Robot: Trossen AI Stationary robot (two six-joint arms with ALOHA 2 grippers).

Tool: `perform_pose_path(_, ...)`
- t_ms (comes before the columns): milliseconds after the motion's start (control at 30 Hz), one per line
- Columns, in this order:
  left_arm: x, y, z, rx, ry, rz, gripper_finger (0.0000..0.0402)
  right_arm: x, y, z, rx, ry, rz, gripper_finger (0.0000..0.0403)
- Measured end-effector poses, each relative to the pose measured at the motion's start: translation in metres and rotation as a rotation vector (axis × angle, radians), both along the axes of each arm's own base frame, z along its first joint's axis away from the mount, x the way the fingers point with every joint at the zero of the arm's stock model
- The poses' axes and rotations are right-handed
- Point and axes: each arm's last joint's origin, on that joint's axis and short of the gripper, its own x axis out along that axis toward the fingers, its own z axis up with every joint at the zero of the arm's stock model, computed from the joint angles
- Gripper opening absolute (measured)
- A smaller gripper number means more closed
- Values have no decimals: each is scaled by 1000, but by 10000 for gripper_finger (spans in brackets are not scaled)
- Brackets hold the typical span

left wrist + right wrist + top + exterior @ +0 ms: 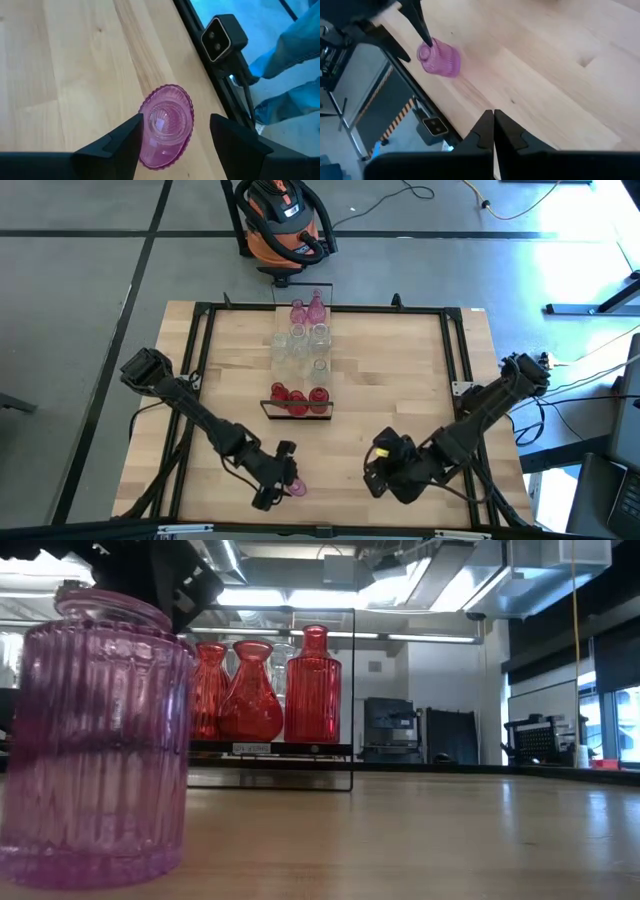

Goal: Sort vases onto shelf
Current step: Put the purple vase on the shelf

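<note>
A ribbed pink vase (pixel 297 488) stands upright on its base on the tabletop near the near edge; it fills the left of the low view (pixel 95 740). My left gripper (pixel 175 127) is open and slants down over it, one finger on either side of its mouth (pixel 167 120). My right gripper (pixel 493 125) is shut with nothing in it, raised above the table to the right (pixel 382 465). The shelf (pixel 298 370) runs from far to near mid-table. It carries pink vases (pixel 308 310) at its far end, clear vases (pixel 300 345) in the middle and red vases (pixel 265 690) nearest. My left gripper's one fingertip (pixel 136 125) shows against the rim of the pink vase's mouth (pixel 146 117); whether it touches, I cannot tell. The other finger (pixel 220 130) stands apart from the vase. The vase rests on the table.
A black rail frame (pixel 200 380) borders the tabletop. A small camera (pixel 222 37) sits at the near edge beside the pink vase. An orange and black shop vacuum (pixel 285 220) stands beyond the far edge. A person's blue-clad limb (pixel 295 50) shows past the near edge.
</note>
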Motion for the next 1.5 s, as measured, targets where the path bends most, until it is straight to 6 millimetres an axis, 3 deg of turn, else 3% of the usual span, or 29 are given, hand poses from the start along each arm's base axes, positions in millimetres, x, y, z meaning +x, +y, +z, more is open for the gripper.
perform_pose_path(433, 3, 1, 2, 44, -58, 4, 222, -2, -3, -2, -27, 32, -2, 1)
perform_pose_path(767, 9, -8, -20, -2, -16, -36, 222, -3, -4, -3, -35, 42, -1, 1)
perform_pose_path(1067, 13, 1, -22, 28, -8, 17, 222, -3, -4, -3, -37, 46, 0, 1)
perform_pose_path(1500, 12, 2, -20, 37, -1, 72, 144, -5, -5, -4, -61, 69, 6, 1)
